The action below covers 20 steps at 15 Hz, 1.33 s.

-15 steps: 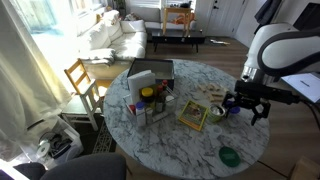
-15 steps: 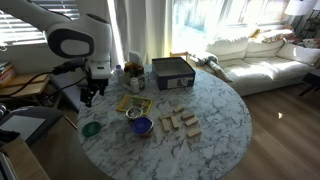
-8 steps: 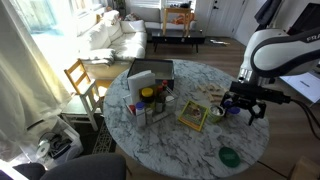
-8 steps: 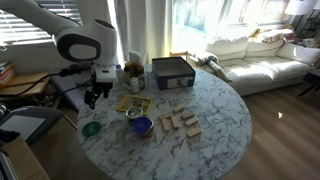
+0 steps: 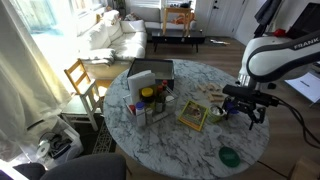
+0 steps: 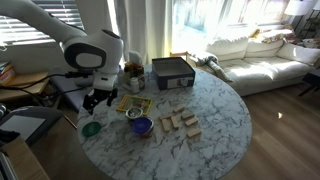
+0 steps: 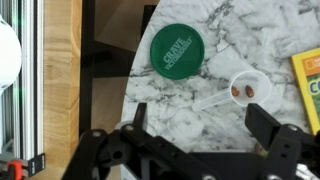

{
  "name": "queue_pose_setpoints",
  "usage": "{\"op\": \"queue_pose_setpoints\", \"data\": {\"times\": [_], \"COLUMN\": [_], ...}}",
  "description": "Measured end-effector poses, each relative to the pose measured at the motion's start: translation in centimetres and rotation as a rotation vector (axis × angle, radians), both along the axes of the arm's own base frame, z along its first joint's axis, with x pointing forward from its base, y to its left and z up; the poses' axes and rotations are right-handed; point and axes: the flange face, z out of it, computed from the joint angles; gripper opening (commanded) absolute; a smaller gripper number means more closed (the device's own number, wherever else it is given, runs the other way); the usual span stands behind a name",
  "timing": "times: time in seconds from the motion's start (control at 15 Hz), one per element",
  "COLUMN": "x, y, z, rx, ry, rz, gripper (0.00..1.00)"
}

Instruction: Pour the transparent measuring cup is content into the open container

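The transparent measuring cup [image 7: 245, 88] lies on the marble table with two small brown pieces in it, its handle pointing toward the green lid. A flat round green lid sits near the table edge; it shows in both exterior views [image 5: 229, 156] [image 6: 91, 128]. My gripper [image 7: 200, 130] is open and empty, hovering above the table with the cup just ahead of its right finger. It shows in both exterior views [image 5: 245, 108] [image 6: 94, 100]. The cup is too small to make out in the exterior views.
A yellow book [image 7: 310, 80] [image 5: 193, 114] lies beside the cup. A grey box, bottles, a blue-lidded tub [image 6: 141, 126] and wooden blocks [image 6: 180, 122] stand further in. The table edge [image 7: 130, 90] is close by, with the wooden floor [image 5: 80, 80] beyond.
The gripper has come down a little and shifted slightly over the table near the cup. It stays open. The cup and lid have not moved.
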Motion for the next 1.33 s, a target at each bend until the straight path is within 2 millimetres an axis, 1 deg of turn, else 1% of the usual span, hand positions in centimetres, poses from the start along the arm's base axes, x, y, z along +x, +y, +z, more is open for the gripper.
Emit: {"op": "queue_pose_setpoints", "data": {"times": [0.27,0.53,0.67,0.87,1.33], "x": [-0.1,-0.1,0.1,0.3,0.7], "y": [-1.4,-2.3,-2.5,-2.5,-3.3], "z": [-2.6,-4.5,-4.9,-5.0,-6.1], "rx": [-0.020,0.029,0.037,0.034,0.027], "ry": [0.100,0.213,0.227,0.230,0.265], "rz": [-0.175,-0.298,-0.313,-0.323,-0.522], "gripper": [1.00,1.00,1.00,1.00,1.00]}}
